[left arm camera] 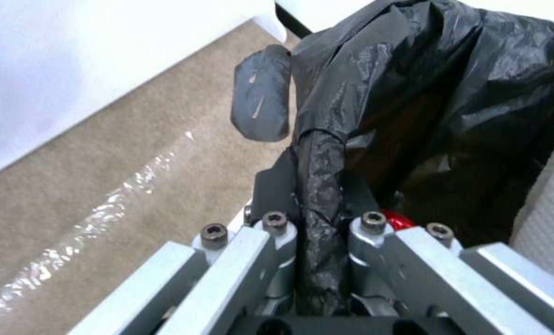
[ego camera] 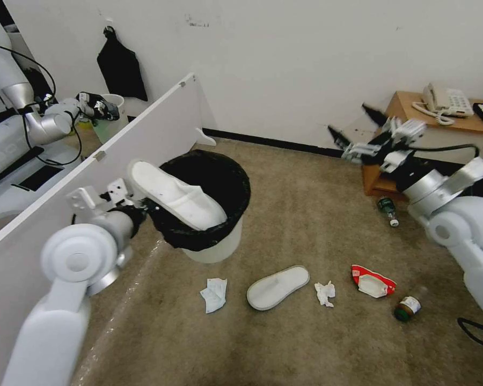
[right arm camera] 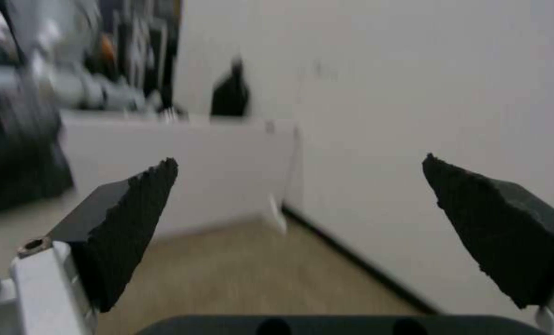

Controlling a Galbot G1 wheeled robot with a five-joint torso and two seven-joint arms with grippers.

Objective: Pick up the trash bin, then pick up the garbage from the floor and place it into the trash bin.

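The trash bin (ego camera: pixel 220 247), white with a black bag over its rim, hangs tilted above the carpet. My left gripper (ego camera: pixel 140 207) is shut on its near rim; the left wrist view shows the left gripper (left arm camera: pixel 297 122) pinching the black liner, with a bit of red can (left arm camera: pixel 394 221) inside. One white slipper (ego camera: pixel 178 197) lies across the bin's mouth. Garbage on the floor: a folded white mask (ego camera: pixel 214 294), a second slipper (ego camera: pixel 278 287), a crumpled tissue (ego camera: pixel 325 293), a red-white wrapper (ego camera: pixel 373 281), and two bottles (ego camera: pixel 407 308) (ego camera: pixel 387 210). My right gripper (ego camera: pixel 355 125) (right arm camera: pixel 302 190) is raised at the right, open, holding nothing.
A white partition board (ego camera: pixel 145 139) runs along the left. Behind it are another robot arm (ego camera: pixel 48 120) and a white bucket (ego camera: pixel 112 112). A wooden side table (ego camera: pixel 408 107) with a telephone (ego camera: pixel 446 101) stands at the back right. A black cable (ego camera: pixel 475 332) lies at the right edge.
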